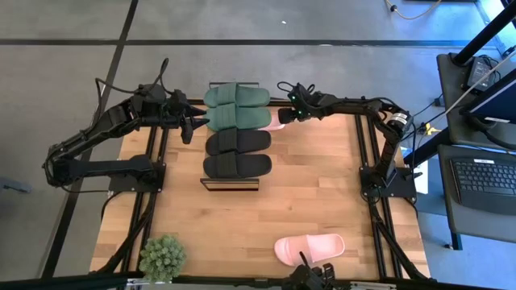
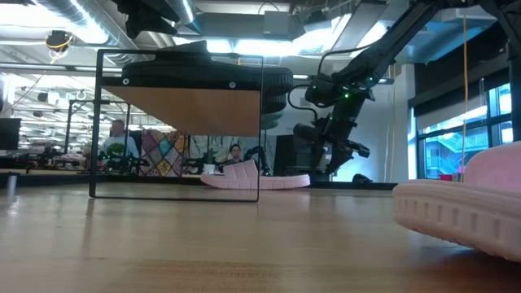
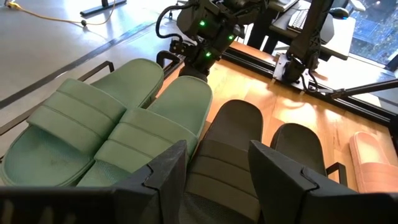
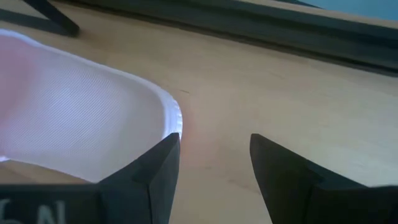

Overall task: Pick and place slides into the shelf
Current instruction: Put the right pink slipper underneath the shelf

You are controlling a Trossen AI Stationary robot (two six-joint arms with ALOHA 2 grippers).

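The shelf (image 1: 230,184) stands at the middle of the table's far edge, and its plank top (image 2: 195,110) carries two dark green slides (image 1: 235,107) at the far end and two black slides (image 1: 237,153) nearer. One pale pink slide (image 1: 276,121) lies on the table by the shelf's far right corner, partly hidden under it. Another pink slide (image 1: 309,247) lies near the front edge. My left gripper (image 3: 217,165) is open at the shelf's left side, level with the slides. My right gripper (image 4: 214,155) is open above the table, just beside the far pink slide's end (image 4: 74,118).
A small green potted plant (image 1: 162,258) stands at the near left corner. Bare tabletop lies right of the shelf and between the shelf and the near pink slide (image 2: 464,203). People and desks show in the room beyond the table's far edge.
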